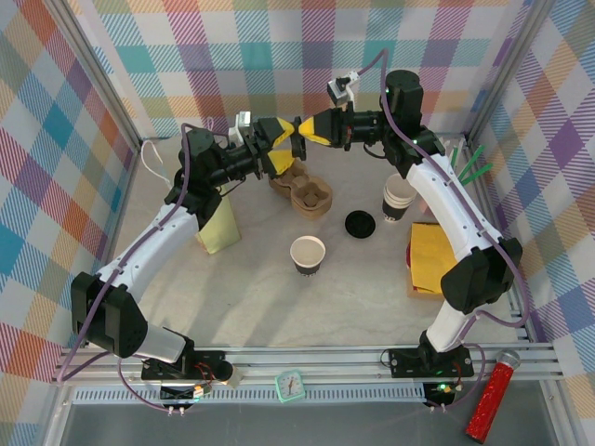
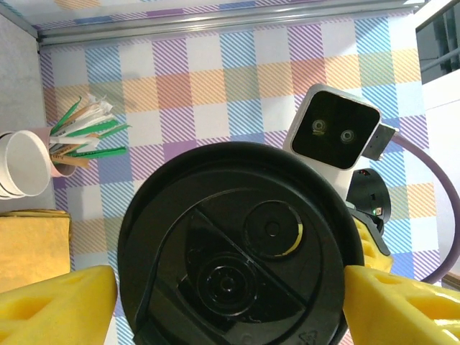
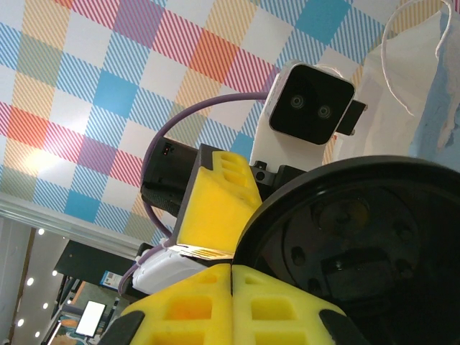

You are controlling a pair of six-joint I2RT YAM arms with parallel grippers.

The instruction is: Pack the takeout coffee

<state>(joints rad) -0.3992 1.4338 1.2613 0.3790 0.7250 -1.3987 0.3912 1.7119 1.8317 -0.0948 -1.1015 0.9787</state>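
Note:
A black plastic lid [image 2: 237,244] hangs in the air at the back of the table, seen edge-on from above [image 1: 297,130]. My right gripper [image 3: 231,269] is shut on its rim [image 3: 359,244]. My left gripper [image 2: 230,302] faces it with its yellow fingers [image 2: 57,302] spread wide on either side of the lid, and a thin gap still shows on the left side. From above, the two grippers [image 1: 284,147] [image 1: 311,128] meet nose to nose. The takeout coffee cup [image 1: 308,253], cream with a dark lower band, stands open-topped mid-table.
A second black lid [image 1: 360,224] lies flat right of the cup. A brown cup carrier [image 1: 302,190] sits under the grippers. Stacked lidless cups [image 1: 400,197], a pink cup of sticks [image 1: 465,163] and yellow napkins [image 1: 429,258] are at right. A paper bag [image 1: 218,228] stands at left.

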